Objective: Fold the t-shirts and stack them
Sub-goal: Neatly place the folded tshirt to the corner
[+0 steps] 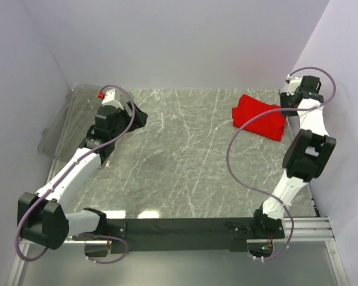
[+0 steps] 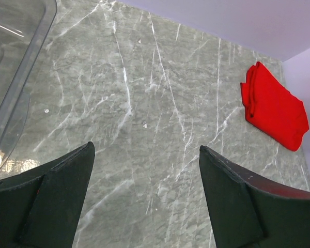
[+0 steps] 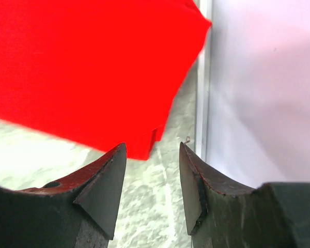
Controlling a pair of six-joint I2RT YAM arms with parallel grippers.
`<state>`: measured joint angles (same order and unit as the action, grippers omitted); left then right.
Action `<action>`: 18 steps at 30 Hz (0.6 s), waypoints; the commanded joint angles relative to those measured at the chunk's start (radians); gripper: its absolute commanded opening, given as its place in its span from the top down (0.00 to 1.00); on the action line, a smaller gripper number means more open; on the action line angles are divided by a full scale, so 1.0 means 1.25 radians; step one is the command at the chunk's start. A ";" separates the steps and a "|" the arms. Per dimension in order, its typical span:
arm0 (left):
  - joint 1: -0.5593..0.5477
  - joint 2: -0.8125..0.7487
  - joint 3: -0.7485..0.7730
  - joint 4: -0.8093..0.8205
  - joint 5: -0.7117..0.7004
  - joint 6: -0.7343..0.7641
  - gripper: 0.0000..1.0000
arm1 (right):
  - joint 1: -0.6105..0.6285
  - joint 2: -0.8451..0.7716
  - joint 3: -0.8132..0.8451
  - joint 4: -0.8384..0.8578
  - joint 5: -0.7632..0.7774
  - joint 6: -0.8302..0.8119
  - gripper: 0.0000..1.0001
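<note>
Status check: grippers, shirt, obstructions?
Left gripper open, empty, above the table. Right gripper open, empty, beside the t-shirt. It lies folded, far right corner. Clear bin far left, out of the way.

Table (image 1: 185, 167) centre open; t-shirt (image 1: 259, 117) crowds right wall (image 1: 346, 83); clear bin (image 1: 59, 125) blocks far-left corner.

Left arm (image 1: 71, 170) stretched toward the far left, left gripper (image 2: 146, 150) empty with jaws spread wide; right arm (image 1: 286, 187) bent at the elbow along the right side, right gripper (image 3: 152, 150) at the far right, jaws narrowly parted, holding nothing.
</note>
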<state>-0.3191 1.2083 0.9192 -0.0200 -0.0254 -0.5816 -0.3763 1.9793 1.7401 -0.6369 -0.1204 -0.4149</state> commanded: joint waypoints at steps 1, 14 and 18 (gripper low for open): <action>0.002 0.002 0.012 0.030 -0.004 0.026 0.13 | 0.029 -0.091 -0.063 0.003 -0.057 -0.031 0.48; 0.070 -0.001 0.066 -0.021 -0.029 0.015 0.01 | 0.145 -0.475 -0.400 0.095 -0.164 -0.030 0.45; 0.072 -0.009 0.073 -0.049 -0.031 0.063 0.01 | 0.164 -0.603 -0.499 0.154 -0.104 -0.027 0.37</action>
<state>-0.2317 1.2087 0.9676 -0.0647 -0.0532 -0.5564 -0.1799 1.3399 1.1637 -0.5507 -0.2970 -0.4427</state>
